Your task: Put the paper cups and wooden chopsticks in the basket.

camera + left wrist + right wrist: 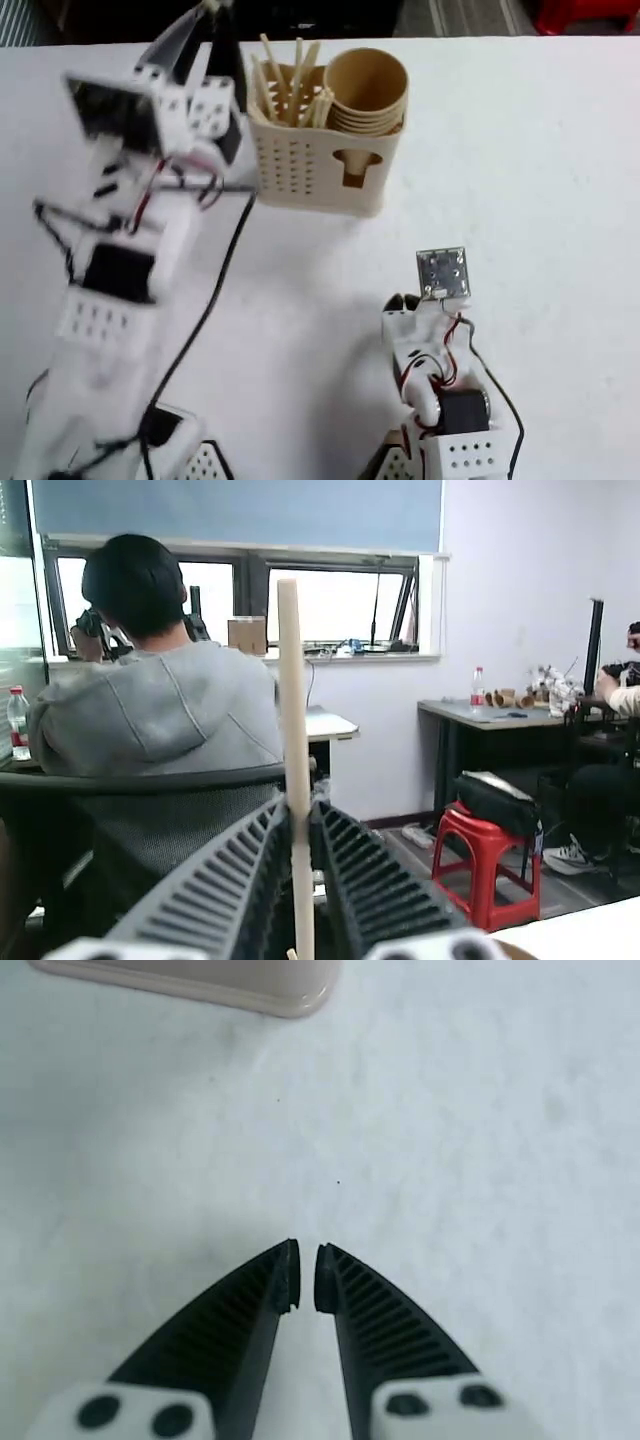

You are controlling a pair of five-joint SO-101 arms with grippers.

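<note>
Here, the left gripper [298, 812] is clamping a single wooden chopstick [291, 710] between its ribbed black fingers [235, 875]. The fingers are pressing flat against both sides of it. The chopstick is a pale, plain, slim stick that is standing upright out of the grip and reaching well above the fingertips.

In the high view the left arm [150, 150] is standing at the upper left of the frame, just beside the left wall of the basket [300, 170]. The basket is sitting upright on the white counter [540, 180] at upper centre. It is a cream plastic tub with rows of small holes and a cut-out handle [357, 167] in its near side.

A bundle of wooden chopsticks [295, 80] is leaning in the basket's left part, their ends sticking up past the rim. A nested stack of tan paper cups [365, 90] is sitting mouth up in its right part.

The right arm [440, 380] is resting at the lower centre-right of the frame, apart from the basket. Its gripper [305, 1278] is hanging over bare counter. The fingers are drawn almost together, with just a thin slit between the tips, and they are gripping nothing. The basket's lower edge [200, 980] is showing beyond them.
</note>
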